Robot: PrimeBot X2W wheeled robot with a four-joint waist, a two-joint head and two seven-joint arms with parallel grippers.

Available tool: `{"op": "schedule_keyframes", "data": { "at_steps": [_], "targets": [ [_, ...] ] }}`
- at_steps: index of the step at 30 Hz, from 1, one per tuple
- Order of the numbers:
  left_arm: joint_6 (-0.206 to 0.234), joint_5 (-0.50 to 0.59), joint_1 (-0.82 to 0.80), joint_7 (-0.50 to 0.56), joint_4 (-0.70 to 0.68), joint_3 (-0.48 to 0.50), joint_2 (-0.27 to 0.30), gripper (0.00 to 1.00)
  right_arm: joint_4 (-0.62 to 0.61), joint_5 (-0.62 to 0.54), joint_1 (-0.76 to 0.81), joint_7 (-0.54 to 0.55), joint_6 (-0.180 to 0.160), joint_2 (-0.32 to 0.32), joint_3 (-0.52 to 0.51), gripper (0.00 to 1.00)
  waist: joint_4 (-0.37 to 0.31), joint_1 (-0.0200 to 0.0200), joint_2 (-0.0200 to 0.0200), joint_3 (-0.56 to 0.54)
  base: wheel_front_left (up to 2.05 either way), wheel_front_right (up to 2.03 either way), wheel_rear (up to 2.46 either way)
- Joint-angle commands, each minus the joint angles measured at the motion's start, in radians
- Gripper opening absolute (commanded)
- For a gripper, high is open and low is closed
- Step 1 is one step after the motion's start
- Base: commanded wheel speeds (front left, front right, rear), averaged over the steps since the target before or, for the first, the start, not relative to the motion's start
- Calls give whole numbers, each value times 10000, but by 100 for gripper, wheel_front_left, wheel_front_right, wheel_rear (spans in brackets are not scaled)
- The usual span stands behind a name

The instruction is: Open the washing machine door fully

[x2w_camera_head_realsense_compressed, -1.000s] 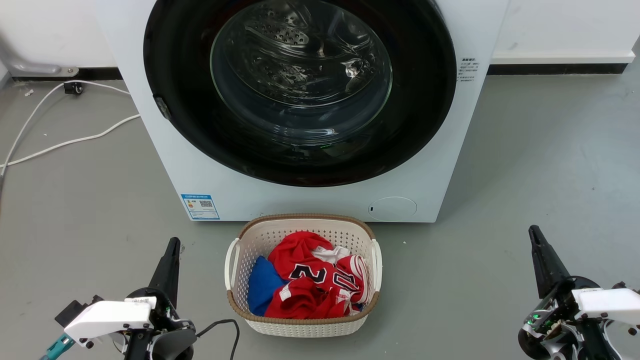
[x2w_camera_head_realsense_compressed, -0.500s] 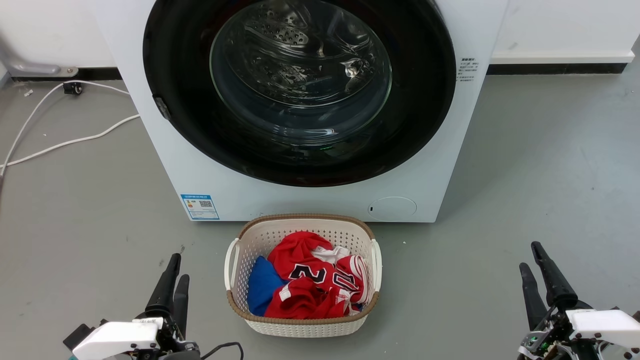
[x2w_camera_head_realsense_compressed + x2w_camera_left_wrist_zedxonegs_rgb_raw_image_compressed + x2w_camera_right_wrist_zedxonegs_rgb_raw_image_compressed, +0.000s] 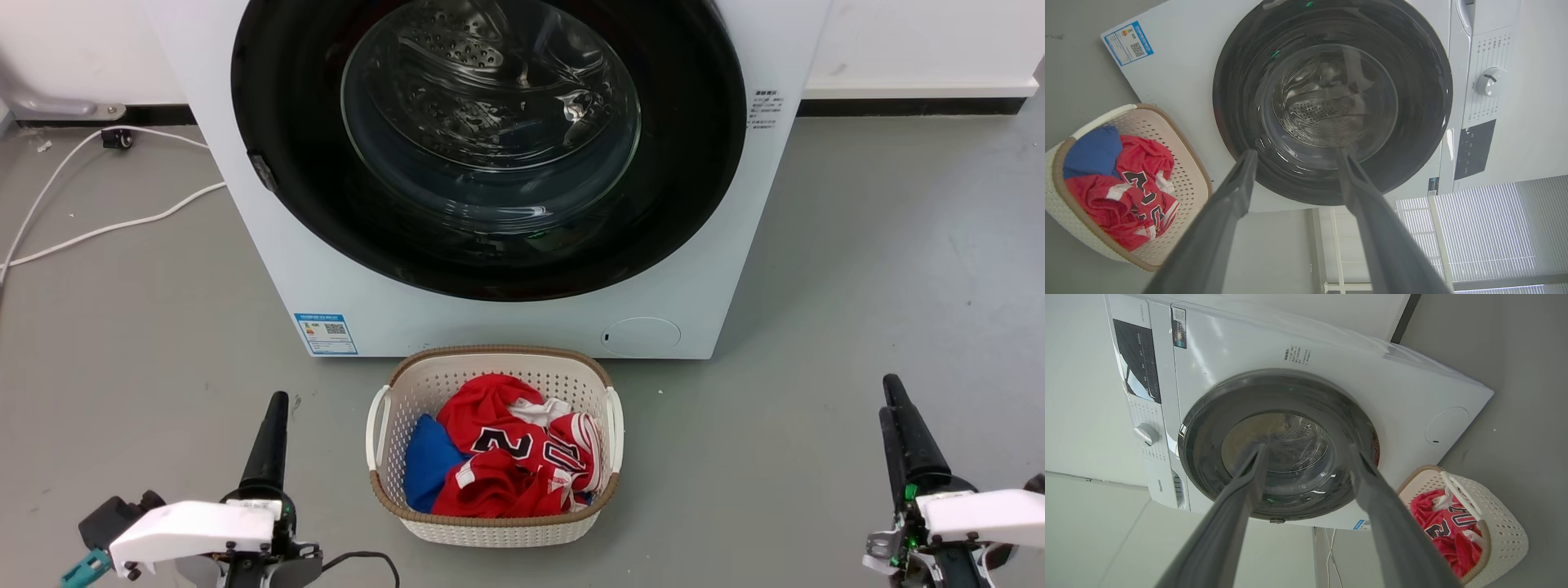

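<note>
The white washing machine stands ahead of me. Its washing machine door, a glossy black disc with a clear glass bowl, lies flat against the front. The left gripper hovers low at the lower left, well short of the machine. The right gripper hovers at the lower right, equally far back. In the left wrist view the left gripper stands open and empty, pointing at the door. The right gripper also stands open and empty before the door.
A white woven laundry basket with red and blue clothes sits on the grey floor right in front of the machine, between my two arms. A white cable trails over the floor at the left.
Both grippers dipped toward the bottom edge, then rose again; the right one ends slightly further right. The door stays flat against the machine. The camera shifted slightly.
</note>
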Motion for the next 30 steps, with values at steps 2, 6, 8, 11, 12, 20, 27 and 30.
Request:
{"op": "schedule_keyframes", "data": {
  "at_steps": [2, 6, 8, 11, 12, 20, 27, 30],
  "targets": [
    [223, 838, -135, -162, -456, -119, 19, 100, -487, -883, -60, -153, 14, -21, 12, 100, 6, 0, 0, 17, 0, 0, 0],
    [535, 2000, -87, -330, -713, -363, 20, 100, -902, -2053, -7, -322, 15, -21, 129, 100, 12, 0, 0, 33, 0, 0, 0],
    [674, 2558, -63, -413, -799, -502, 21, 100, -1085, -2625, 34, -404, 15, -21, 197, 100, 16, 0, 0, 34, 0, 0, 0],
    [877, 3276, -37, -533, -935, -683, 22, 100, -1308, -3488, 116, -524, 15, -21, 306, 100, 25, 0, 0, 25, 0, 0, 0],
    [940, 3480, -27, -572, -987, -738, 27, 100, -1363, -3790, 153, -566, 15, -21, 353, 100, 29, 0, 0, 19, 0, 0, 0],
    [1440, 4987, 80, -869, -1205, -1350, 343, 100, -1663, -5755, 361, -862, 16, -21, 540, 100, 36, 0, 0, 6, 0, 0, 0],
    [1851, 5965, 116, -1113, -1348, -1950, 625, 100, -1997, -7049, 534, -1107, 17, -21, 584, 100, 30, 0, 0, -8, 0, 0, 0],
    [2006, 6335, 114, -1212, -1410, -2169, 709, 100, -2090, -7370, 617, -1206, 17, -20, 588, 100, 37, 0, 0, -15, 0, 0, 0]
  ]
}}
